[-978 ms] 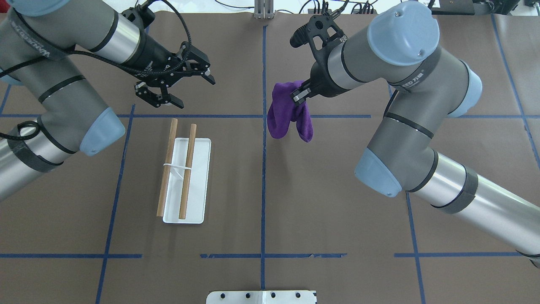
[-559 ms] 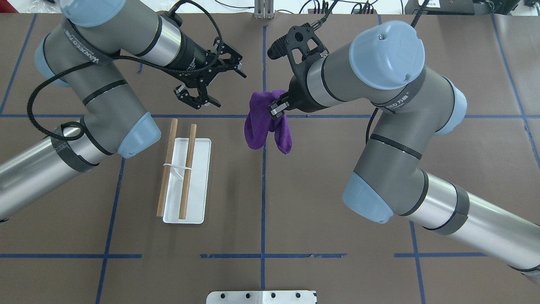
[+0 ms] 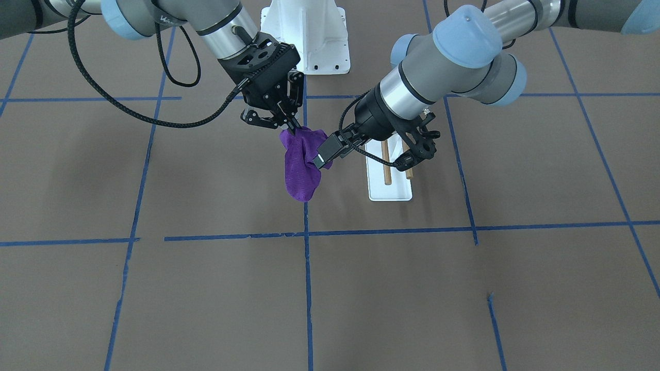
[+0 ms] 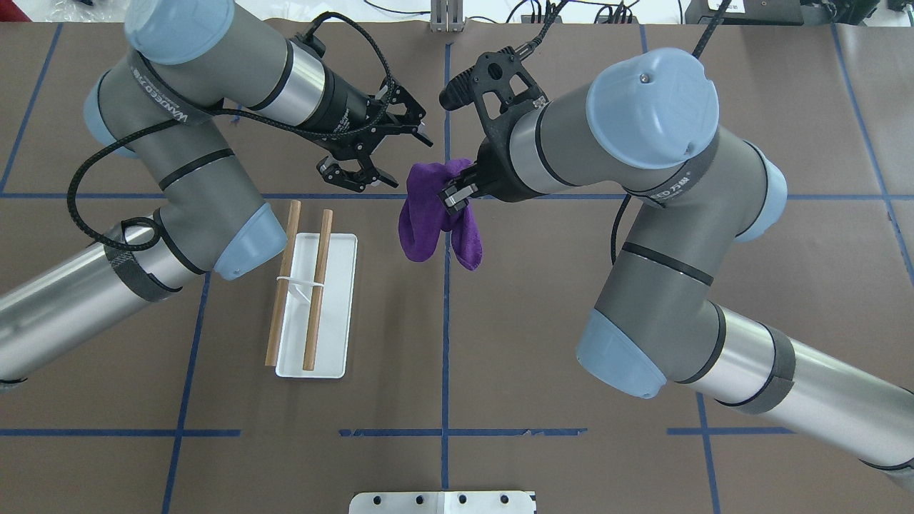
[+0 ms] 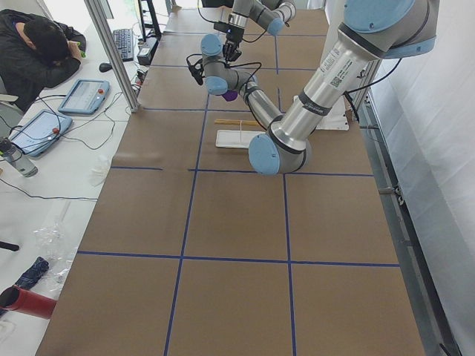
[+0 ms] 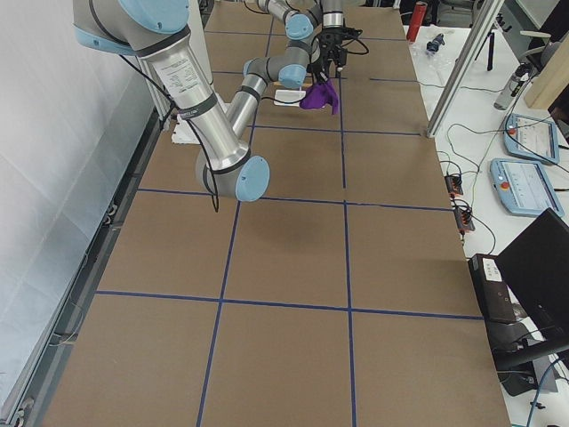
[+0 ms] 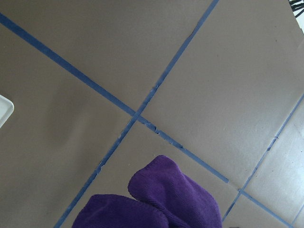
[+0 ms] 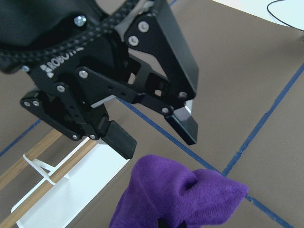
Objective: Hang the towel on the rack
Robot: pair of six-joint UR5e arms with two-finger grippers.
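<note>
The purple towel (image 4: pixel 425 214) hangs bunched in the air over the table's middle line, gripped at its top by my right gripper (image 4: pixel 453 194), which is shut on it (image 3: pixel 290 130). My left gripper (image 4: pixel 382 155) is open and empty just left of the towel, apart from it, its jaws facing it (image 8: pixel 152 135). The rack (image 4: pixel 335 314) stands on the table left of centre, with a white base and two wooden rods (image 4: pixel 318 285). It also shows in the front view (image 3: pixel 389 193). The towel's folds fill the bottom of the left wrist view (image 7: pixel 161 199).
The white robot pedestal (image 3: pixel 309 36) stands at the near table edge. Blue tape lines (image 4: pixel 444 357) cross the brown table cover. An operator (image 5: pixel 37 44) sits beyond the far edge with tablets and cables.
My right gripper has carried the towel leftward toward the middle line. My left gripper has moved right toward the towel and stays open. The rack has not moved.
</note>
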